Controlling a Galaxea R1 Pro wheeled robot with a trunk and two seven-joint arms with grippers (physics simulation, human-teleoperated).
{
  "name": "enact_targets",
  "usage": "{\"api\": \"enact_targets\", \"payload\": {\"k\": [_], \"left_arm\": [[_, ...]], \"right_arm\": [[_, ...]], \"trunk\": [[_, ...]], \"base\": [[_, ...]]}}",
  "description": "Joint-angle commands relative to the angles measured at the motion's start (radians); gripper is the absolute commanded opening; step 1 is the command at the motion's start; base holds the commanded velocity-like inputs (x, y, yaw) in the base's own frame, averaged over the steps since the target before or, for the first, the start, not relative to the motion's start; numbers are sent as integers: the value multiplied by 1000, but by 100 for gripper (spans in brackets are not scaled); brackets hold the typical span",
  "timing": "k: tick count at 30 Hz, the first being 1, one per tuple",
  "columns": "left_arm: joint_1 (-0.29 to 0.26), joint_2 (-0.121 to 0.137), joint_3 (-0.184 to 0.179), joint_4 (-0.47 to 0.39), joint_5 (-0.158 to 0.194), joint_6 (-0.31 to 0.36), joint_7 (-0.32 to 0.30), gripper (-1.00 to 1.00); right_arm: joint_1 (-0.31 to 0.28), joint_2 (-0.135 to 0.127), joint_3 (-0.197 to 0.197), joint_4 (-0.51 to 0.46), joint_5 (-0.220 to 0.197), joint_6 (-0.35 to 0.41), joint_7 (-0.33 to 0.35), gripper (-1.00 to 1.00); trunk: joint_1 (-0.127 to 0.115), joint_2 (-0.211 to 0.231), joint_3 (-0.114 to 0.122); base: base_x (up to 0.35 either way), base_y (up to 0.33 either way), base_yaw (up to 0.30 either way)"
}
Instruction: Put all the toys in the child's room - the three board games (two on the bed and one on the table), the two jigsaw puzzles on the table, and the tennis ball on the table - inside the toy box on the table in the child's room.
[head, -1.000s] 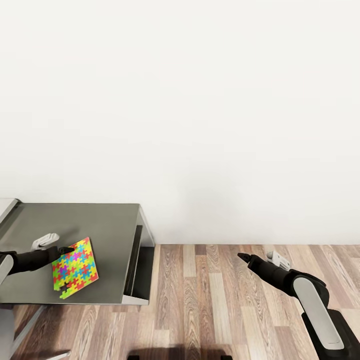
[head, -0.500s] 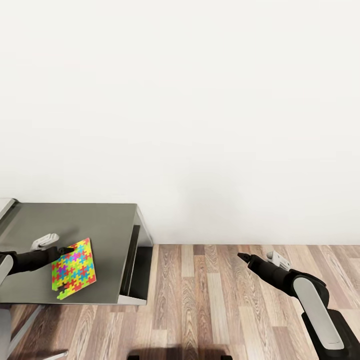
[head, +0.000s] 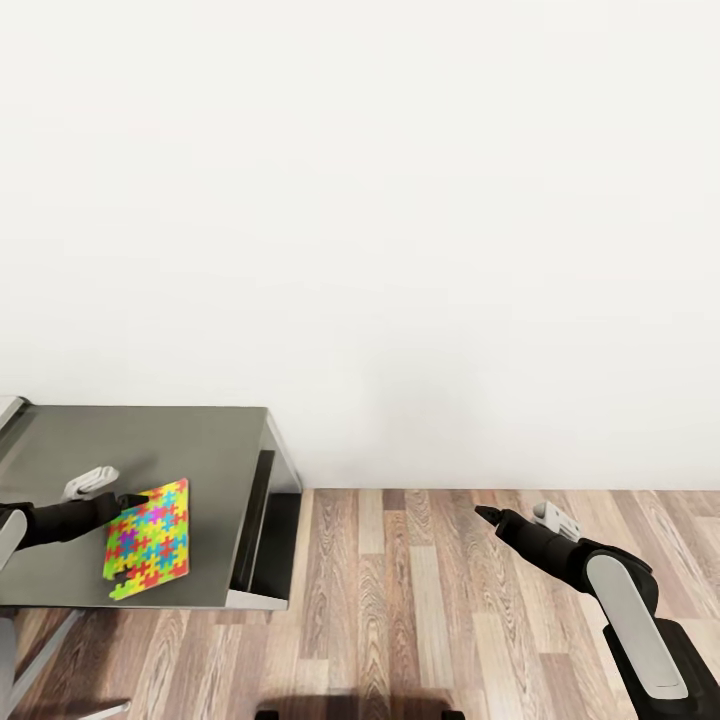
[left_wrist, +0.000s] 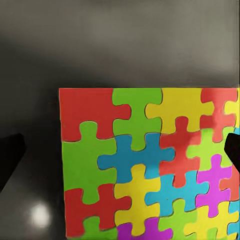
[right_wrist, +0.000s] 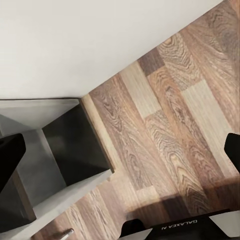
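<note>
One thin, flat jigsaw puzzle sheet (head: 148, 539) in a bright mosaic of yellow, red, green and blue sits tilted over the near right part of the long grey-topped table (head: 200, 440) in the head view, its left edge at the tip of the left gripper (head: 128, 499), which appears to hold it. Far right, the right gripper (head: 484, 514) hangs over the wood plank floor (head: 420, 600) with its tips wide apart, below the white wall (head: 400, 200). In the left wrist view the puzzle lies between two dark fingertips (left_wrist: 10, 157) set wide apart, over the grey top. In the right wrist view, wide-spaced dark fingertips (right_wrist: 10, 155) frame planks, wall and the table's end.
</note>
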Motion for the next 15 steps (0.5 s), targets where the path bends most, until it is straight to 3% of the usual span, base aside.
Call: {"api": "enact_targets", "payload": {"k": [1, 8, 15], "left_arm": [[1, -73, 1, 0, 9, 12, -1, 100], [1, -73, 0, -2, 9, 11, -2, 100], [1, -73, 0, -2, 9, 11, -34, 100]], "right_arm": [[-1, 0, 0, -1, -10, 3, -10, 100], [-1, 0, 0, -1, -10, 3, -10, 100], [-1, 0, 0, -1, -10, 3, -10, 100]], "trunk": [[1, -1, -2], [1, -1, -2], [1, -1, -2]], "base": [[0, -22, 0], [0, -149, 0], [0, -34, 0]]}}
